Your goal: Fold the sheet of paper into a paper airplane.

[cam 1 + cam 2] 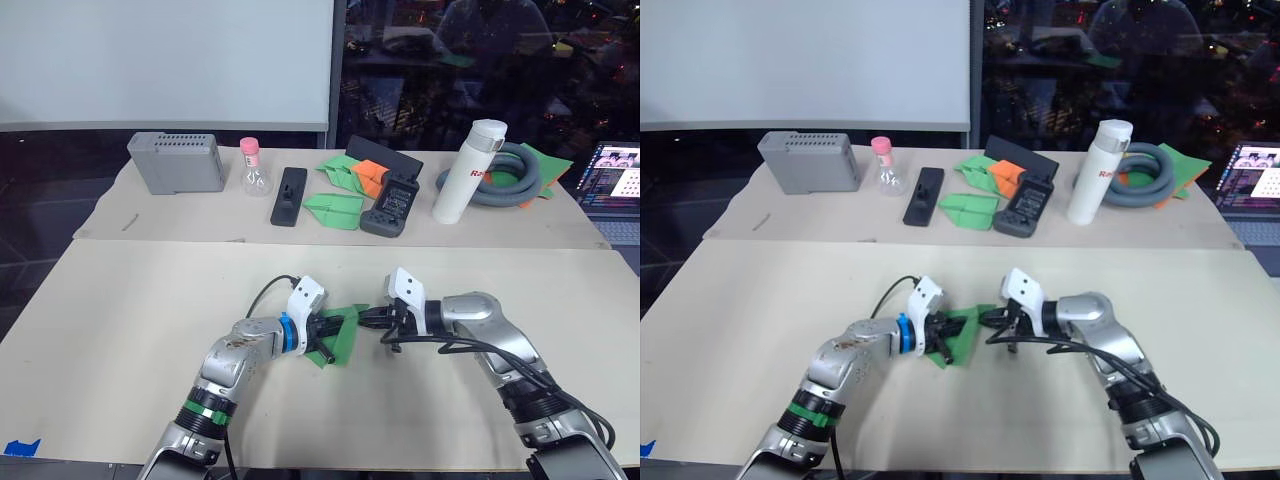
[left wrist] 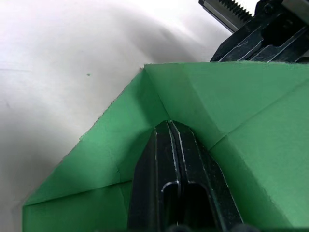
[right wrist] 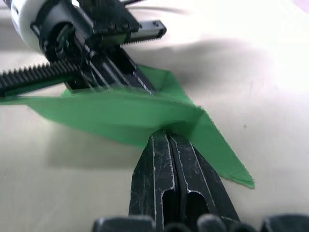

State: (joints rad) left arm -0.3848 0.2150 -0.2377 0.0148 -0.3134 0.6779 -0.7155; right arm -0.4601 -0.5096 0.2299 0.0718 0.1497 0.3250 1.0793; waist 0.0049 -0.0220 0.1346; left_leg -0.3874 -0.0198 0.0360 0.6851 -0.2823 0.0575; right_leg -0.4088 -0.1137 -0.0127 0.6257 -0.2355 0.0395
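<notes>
The bright green sheet of paper [image 1: 346, 338] lies mid-table between my two grippers, folded into a pointed wedge with creases and layered flaps, like a paper airplane. My left gripper [image 1: 330, 331] reaches in from the left, shut on the paper. In the left wrist view its closed fingertips [image 2: 169, 126] sit on a folded corner of the paper [image 2: 251, 125]. My right gripper [image 1: 367, 319] comes from the right, shut on the paper's right edge. In the right wrist view its tips [image 3: 166, 135] pinch the lifted green flap [image 3: 120, 113].
On the far table stand a grey box [image 1: 176, 161], a pink-capped flask [image 1: 256, 170], a black remote [image 1: 288, 195], green paper darts [image 1: 333, 210], an orange dart [image 1: 368, 172], a black device [image 1: 392, 204], a white bottle [image 1: 469, 170] and a grey hose [image 1: 510, 178]. A laptop [image 1: 615, 180] sits at the far right.
</notes>
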